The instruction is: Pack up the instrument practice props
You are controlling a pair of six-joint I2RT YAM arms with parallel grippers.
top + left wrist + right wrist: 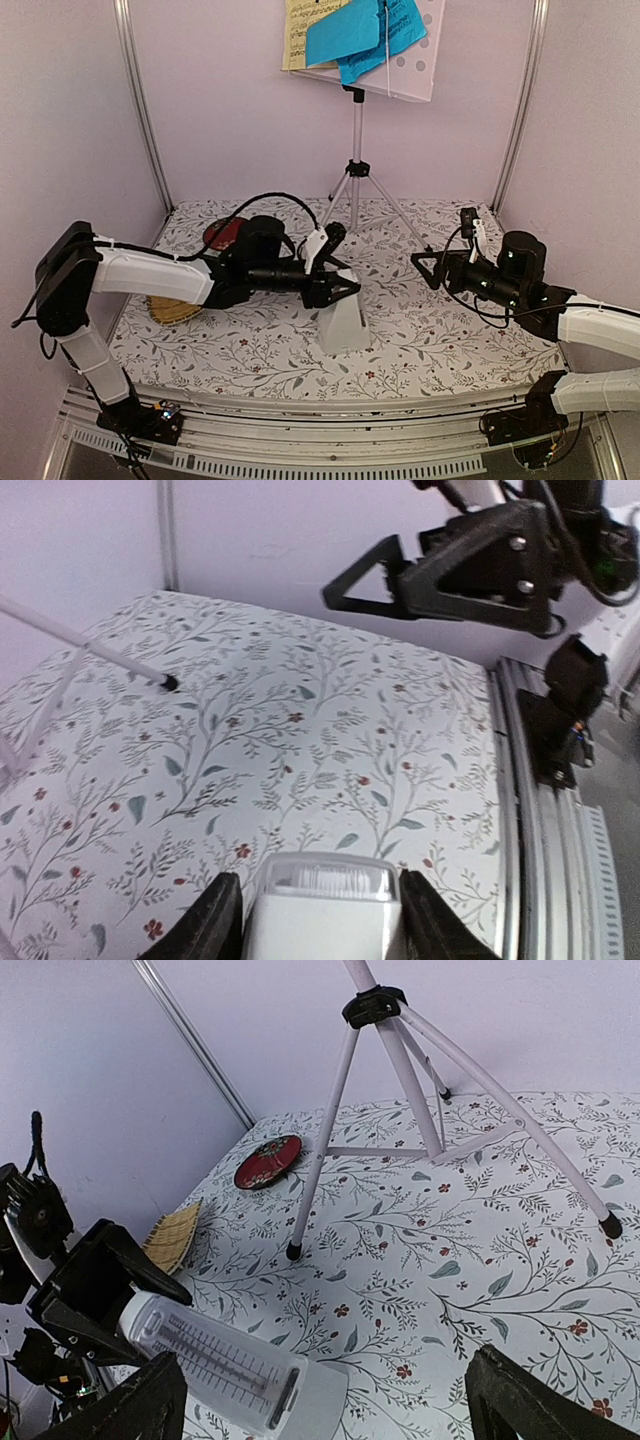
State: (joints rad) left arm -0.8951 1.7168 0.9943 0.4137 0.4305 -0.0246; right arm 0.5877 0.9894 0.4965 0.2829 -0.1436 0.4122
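The metronome (343, 322) sits near the front edge of the bench (250, 352), about in the middle. The left claw (335, 288) is clamped on its top, one finger on each side. From the right wrist it looks tipped toward that claw. Its face has a ladder of little lines, and the numbers are too small to read.

Right of the metronome is the right claw (425, 268). It hangs above the bench with its fingers wide apart, touching nothing. Bare flowery bench lies between the two.

Left of the metronome, by the bench's left edge, a tray (170, 311) peeks out from under the left arm. Behind the metronome and to the left is a red dish (218, 234).

Farther back, by the wall, is the stand (355, 185), its legs spread on the bench. High on it are blue sheets (365, 30) and a yellow sheet (296, 35) with printed notes, too small to read.
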